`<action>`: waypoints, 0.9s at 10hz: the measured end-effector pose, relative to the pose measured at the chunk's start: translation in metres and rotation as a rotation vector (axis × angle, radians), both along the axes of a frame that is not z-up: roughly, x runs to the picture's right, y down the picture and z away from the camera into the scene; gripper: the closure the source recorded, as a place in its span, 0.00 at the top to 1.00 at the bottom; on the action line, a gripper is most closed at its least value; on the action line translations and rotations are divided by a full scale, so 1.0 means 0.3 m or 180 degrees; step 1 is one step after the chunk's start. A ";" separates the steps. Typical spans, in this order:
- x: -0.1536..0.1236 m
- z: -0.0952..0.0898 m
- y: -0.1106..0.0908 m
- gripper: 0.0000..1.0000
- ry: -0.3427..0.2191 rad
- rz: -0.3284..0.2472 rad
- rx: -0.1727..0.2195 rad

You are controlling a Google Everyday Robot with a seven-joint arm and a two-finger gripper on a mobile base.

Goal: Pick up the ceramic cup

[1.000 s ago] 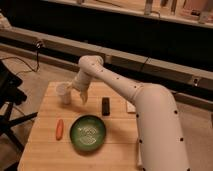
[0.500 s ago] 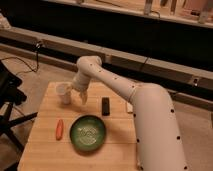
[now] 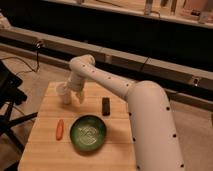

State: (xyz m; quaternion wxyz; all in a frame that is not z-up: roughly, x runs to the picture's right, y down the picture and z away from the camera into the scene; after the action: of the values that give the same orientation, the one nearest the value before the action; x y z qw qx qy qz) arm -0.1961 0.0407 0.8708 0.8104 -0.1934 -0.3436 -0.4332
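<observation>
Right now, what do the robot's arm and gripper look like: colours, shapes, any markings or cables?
The arm is glossy white, built of thick rounded tubular segments with a bulbous joint at the bend. Small dark dots run along its wide lower shell. The gripper, at the far left of the wooden table beside the ceramic cup, is also white. No cables show on the arm.

This looks like a robot lab. A wooden worktop [image 3: 45,145] stands on a bare floor, with cables, long rails behind, and the claw [image 3: 72,96] above the worktop.
</observation>
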 end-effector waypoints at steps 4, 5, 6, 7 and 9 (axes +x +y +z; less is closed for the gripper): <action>-0.016 0.000 -0.002 0.28 -0.0032 -0.0032 0.0045; -0.018 -0.001 -0.002 0.18 -0.0039 -0.0027 0.0049; -0.019 -0.004 -0.004 0.08 -0.0053 -0.0009 0.0055; -0.017 -0.016 -0.013 0.01 -0.0092 0.0013 0.0075; -0.016 -0.067 -0.051 0.00 -0.0233 0.0044 0.0123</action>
State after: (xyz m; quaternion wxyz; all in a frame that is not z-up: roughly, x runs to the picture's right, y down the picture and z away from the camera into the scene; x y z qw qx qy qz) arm -0.2008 0.0255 0.8507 0.8039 -0.1593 -0.3660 -0.4410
